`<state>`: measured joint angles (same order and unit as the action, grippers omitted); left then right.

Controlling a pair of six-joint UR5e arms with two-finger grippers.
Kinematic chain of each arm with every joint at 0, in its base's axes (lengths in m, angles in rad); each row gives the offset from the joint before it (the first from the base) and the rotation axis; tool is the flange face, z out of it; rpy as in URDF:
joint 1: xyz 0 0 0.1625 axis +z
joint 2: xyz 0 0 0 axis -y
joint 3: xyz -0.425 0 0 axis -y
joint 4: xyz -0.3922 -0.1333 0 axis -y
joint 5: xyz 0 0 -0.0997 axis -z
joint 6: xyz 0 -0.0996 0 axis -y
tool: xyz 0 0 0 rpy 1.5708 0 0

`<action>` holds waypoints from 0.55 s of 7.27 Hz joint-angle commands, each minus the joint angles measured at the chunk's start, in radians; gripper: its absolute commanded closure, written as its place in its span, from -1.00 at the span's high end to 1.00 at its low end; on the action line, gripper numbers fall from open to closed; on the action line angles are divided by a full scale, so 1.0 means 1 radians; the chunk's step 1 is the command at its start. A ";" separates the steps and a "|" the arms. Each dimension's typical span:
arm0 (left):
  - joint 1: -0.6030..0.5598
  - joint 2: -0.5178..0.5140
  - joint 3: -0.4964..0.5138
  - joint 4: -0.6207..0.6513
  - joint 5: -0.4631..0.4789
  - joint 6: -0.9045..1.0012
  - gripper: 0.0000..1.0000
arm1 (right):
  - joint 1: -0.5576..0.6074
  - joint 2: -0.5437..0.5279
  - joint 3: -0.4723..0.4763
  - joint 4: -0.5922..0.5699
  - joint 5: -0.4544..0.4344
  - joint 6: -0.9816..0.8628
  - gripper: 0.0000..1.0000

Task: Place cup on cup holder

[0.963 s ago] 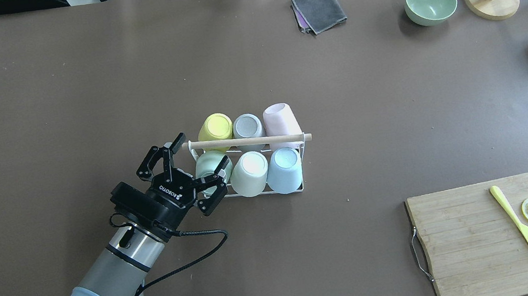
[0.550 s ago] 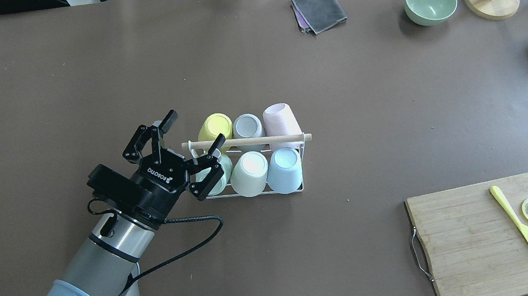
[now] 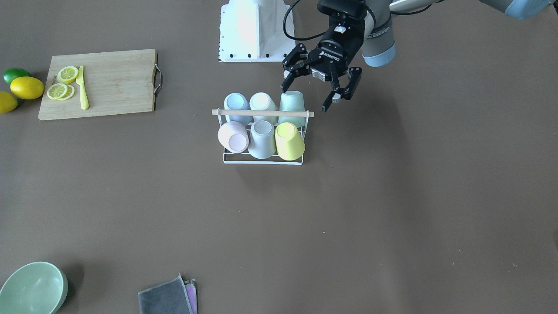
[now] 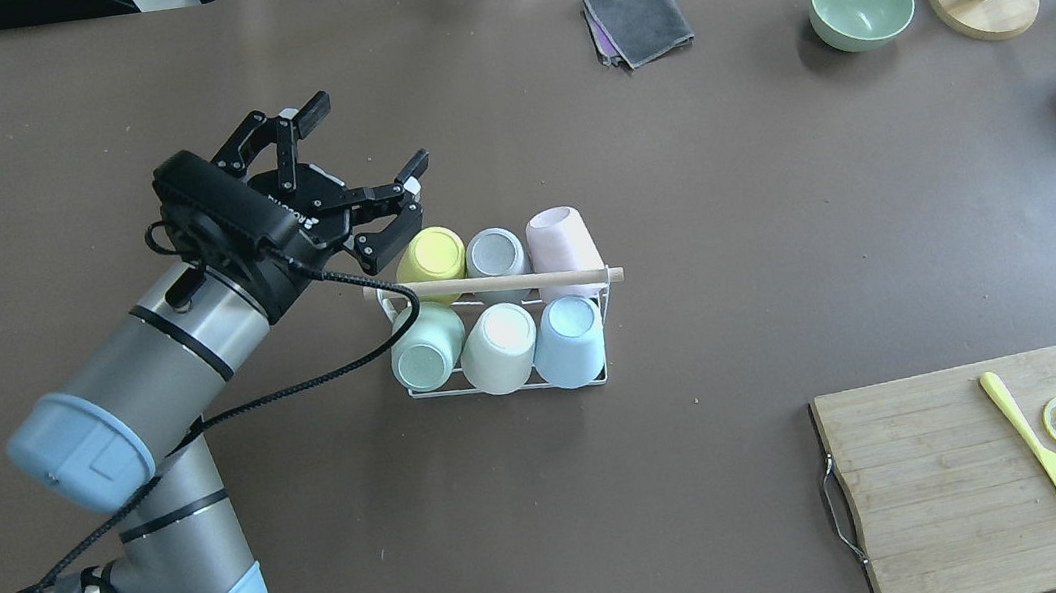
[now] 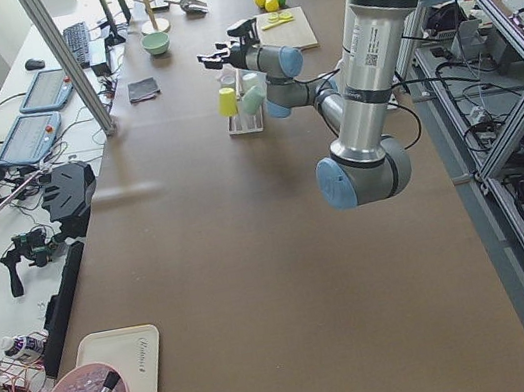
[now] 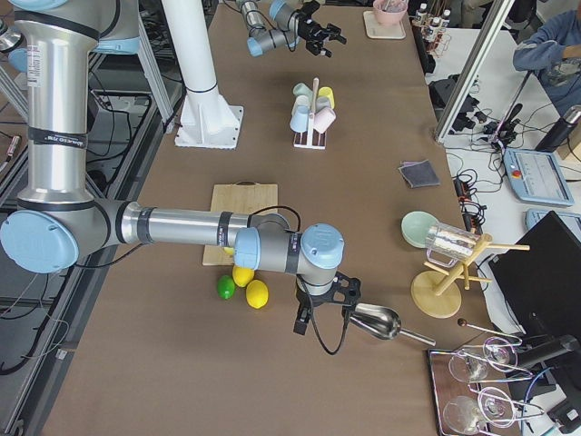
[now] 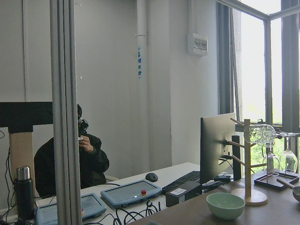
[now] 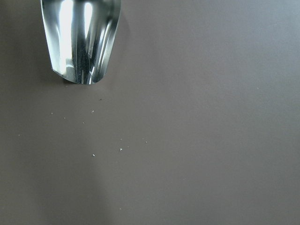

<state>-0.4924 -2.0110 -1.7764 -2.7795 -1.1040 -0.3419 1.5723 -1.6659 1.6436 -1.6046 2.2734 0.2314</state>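
left gripper (image 4: 367,135) spread wide, empty, hovering just beside cup holder (image 4: 496,283). mint cup (image 4: 426,347) sits upturned in its robot-side row, left end (all six places filled). placing looks done; next, draw off without snagging it. right gripper (image 6: 324,316): can't tell.

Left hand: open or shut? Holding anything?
Open and empty. In the overhead view the left hand has its fingers spread wide with nothing between them, near the end of the rack.
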 commanded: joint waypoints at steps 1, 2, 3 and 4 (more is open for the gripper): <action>-0.174 -0.041 0.018 0.299 -0.304 -0.127 0.96 | 0.000 0.000 -0.001 0.000 -0.002 0.000 1.00; -0.246 -0.044 0.056 0.354 -0.455 -0.137 0.96 | 0.000 0.000 -0.001 0.000 -0.002 -0.001 1.00; -0.286 -0.044 0.118 0.391 -0.553 -0.137 0.96 | 0.000 0.000 -0.001 0.000 -0.002 0.000 1.00; -0.326 -0.048 0.177 0.481 -0.657 -0.134 0.96 | 0.000 0.000 -0.001 0.000 -0.002 0.000 1.00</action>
<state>-0.7645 -2.0548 -1.6671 -2.3902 -1.6289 -0.4737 1.5723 -1.6659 1.6429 -1.6046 2.2719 0.2312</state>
